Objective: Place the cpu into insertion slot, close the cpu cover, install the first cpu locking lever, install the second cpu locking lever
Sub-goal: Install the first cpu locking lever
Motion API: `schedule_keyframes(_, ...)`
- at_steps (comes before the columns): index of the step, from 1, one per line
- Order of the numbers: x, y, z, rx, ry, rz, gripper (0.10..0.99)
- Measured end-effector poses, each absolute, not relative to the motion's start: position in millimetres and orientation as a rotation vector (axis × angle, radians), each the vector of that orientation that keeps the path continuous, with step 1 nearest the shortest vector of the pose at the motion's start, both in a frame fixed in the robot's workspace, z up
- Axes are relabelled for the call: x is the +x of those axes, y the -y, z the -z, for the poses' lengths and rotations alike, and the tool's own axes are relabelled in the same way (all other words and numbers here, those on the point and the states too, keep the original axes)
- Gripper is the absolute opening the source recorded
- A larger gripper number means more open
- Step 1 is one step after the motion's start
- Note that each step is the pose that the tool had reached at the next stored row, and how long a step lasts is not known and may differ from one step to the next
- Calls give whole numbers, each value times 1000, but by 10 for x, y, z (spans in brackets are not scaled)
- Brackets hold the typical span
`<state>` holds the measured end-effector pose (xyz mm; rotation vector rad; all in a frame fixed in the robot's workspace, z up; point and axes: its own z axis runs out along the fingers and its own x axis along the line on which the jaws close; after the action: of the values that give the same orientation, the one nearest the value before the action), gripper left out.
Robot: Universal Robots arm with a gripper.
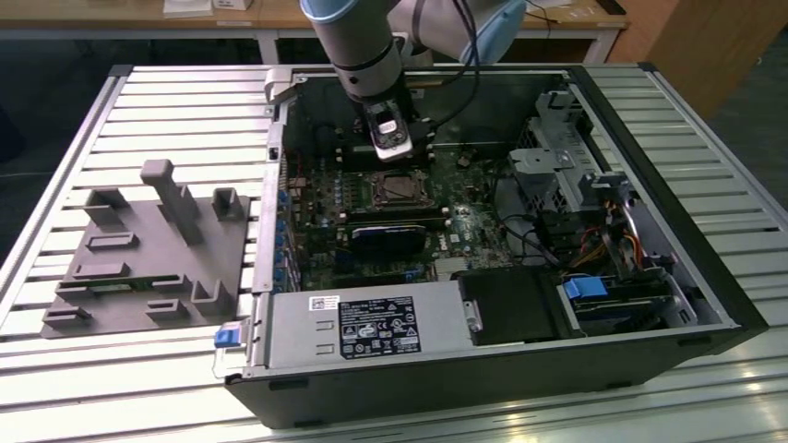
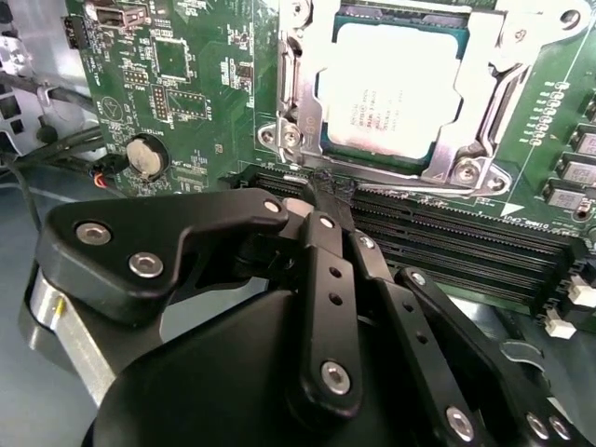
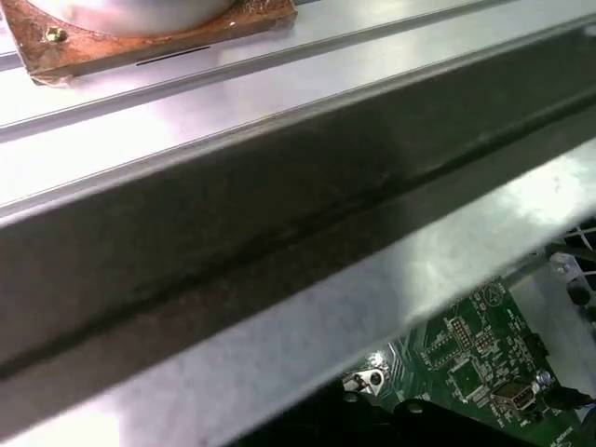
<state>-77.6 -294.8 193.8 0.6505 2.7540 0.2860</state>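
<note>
Your gripper (image 2: 326, 193), jaws closed together, hangs over the black memory slots (image 2: 447, 233). Just beyond them, the cpu (image 2: 396, 84) sits framed by the cpu cover (image 2: 304, 93). A coin battery (image 2: 145, 155) lies nearby.

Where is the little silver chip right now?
In the second wrist view the cpu lies framed by the cpu cover on the green board, just beyond the gripper.

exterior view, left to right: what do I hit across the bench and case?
Grey fixture plate → blue tab at the case's corner → insertion slot on the motherboard → metal drive cage.
</note>
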Motion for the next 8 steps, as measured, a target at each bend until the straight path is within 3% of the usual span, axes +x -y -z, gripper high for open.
schedule_keyframes(8, -776, 2943, -1916, 661, -2749, -266, 106)
